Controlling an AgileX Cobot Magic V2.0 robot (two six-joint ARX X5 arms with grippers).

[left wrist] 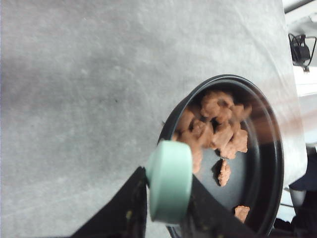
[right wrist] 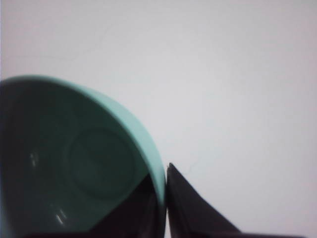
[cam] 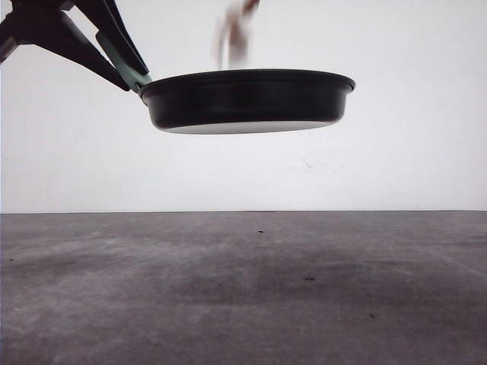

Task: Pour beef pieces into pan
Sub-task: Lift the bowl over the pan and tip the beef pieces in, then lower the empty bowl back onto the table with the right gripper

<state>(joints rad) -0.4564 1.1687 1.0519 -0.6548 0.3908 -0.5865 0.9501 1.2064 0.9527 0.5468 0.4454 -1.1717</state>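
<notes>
The grey table (cam: 243, 289) lies well below everything, and the pan (cam: 247, 99) is the landmark here. In the front view it hangs high over the table, nearly level, with only its black side wall and pale bottom to see. The left gripper (cam: 125, 65) holds the pan by its mint-green handle (left wrist: 169, 181); in the left wrist view the two dark fingers (left wrist: 126, 208) sit on both sides of this handle, so the jaws are narrow and pressed on it.

The teal bowl (right wrist: 74, 163) is in the right gripper (right wrist: 159, 198). One dark finger is inside the bowl and the other outside, so the jaws pinch the bowl's wall between them. The inside of the bowl looks empty, as far as the blurred picture allows to say.

The beef pieces (left wrist: 215, 126) lie inside the pan, most in a heap on the part of the floor nearer the handle, a few apart from the heap toward the far rim. Just above the pan's rim, in the front view, there is a blurred reddish streak (cam: 237, 34); I judge it is more beef falling, but it is too smeared to be sure.

The pouring seems almost finished. What can go wrong: the pan is held only by its short handle, so the weight may tilt it in the grip and let pieces slide over the rim. Also a late piece may hit the rim and bounce down to the table
</notes>
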